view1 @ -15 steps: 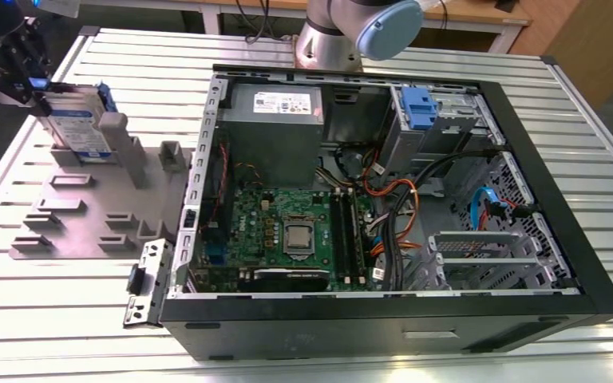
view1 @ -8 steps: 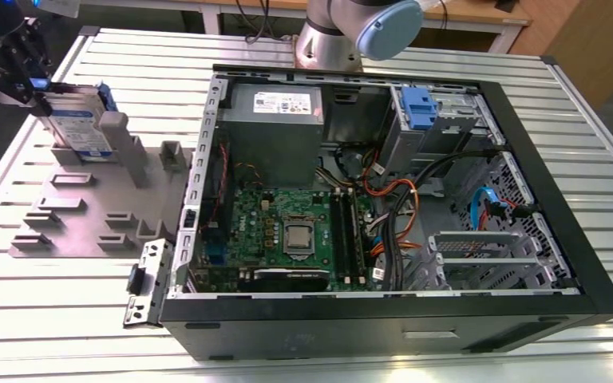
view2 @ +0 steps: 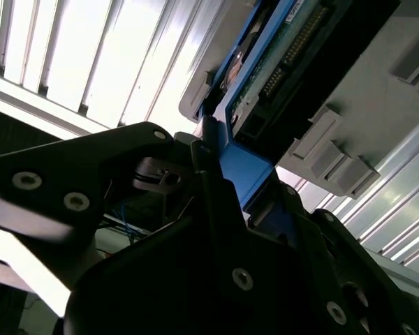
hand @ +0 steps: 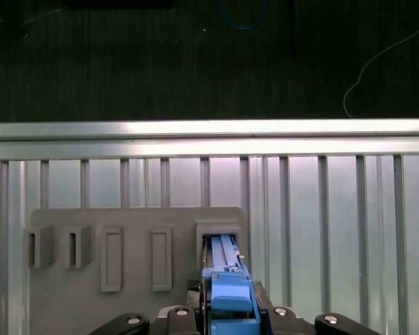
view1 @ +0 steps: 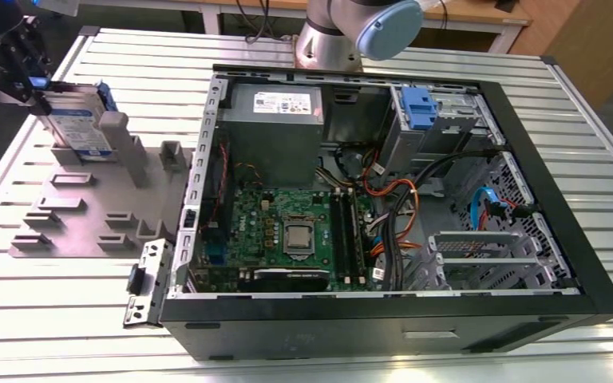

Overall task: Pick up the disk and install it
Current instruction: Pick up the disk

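Arm (view1: 328, 40): 1 silver link with a blue-capped joint, top centre of the exterior frame. Gripper (view1: 36, 88) is at the upper left of that frame, black body, pointing down. In both wrist views its 2 black fingers (view2: 126, 164) sit 1 on each side of the blue edge of the disk (hand: 228, 296) and press against it. Jaws narrow, clamped.

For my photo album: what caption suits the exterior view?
Gripper clasps the disk standing in a grey holder, beside the open computer case.
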You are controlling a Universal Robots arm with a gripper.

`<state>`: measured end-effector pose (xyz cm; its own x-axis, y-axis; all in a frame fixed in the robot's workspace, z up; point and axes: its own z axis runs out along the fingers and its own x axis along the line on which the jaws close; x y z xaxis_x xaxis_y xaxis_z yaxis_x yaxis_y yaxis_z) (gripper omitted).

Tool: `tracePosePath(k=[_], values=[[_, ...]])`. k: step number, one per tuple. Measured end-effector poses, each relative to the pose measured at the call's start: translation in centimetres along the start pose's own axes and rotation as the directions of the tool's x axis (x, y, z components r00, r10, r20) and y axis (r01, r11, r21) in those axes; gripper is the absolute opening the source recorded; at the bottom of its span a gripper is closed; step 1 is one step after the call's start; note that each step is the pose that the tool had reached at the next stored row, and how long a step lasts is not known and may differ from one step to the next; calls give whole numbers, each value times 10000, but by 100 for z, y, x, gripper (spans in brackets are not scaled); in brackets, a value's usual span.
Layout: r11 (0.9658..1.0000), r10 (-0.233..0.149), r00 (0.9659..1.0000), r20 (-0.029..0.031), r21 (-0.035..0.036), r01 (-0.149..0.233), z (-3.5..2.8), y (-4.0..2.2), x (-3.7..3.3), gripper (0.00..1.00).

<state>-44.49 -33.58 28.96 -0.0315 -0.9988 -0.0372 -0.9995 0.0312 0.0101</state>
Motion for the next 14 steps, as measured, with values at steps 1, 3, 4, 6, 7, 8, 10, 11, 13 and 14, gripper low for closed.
tracePosePath(k=[1, 3, 4, 6, 7, 8, 10, 11, 13, 14], values=[[10000, 0, 10000, -1, 0, 0, 0, 0, 0, 37], [10000, 0, 10000, -3, -3, 0, 0, 0, 0, 38], [10000, 0, 10000, -1, -1, 0, 7, 0, -1, 38], [10000, 1, 10000, -2, -1, -1, 25, 0, -5, 44], [10000, 0, 10000, -1, 0, 0, 34, -1, -6, 44], [10000, 0, 10000, -2, 0, 0, 39, -1, -8, 44], [10000, 0, 10000, -3, -2, 0, 39, -1, -8, 44], [10000, 0, 10000, -3, -2, 0, 39, -1, -8, 44], [10000, 0, 10000, -4, -2, 0, 39, -1, -8, 43], [10000, 0, 10000, -4, -1, 0, 39, -1, -8, 37]])
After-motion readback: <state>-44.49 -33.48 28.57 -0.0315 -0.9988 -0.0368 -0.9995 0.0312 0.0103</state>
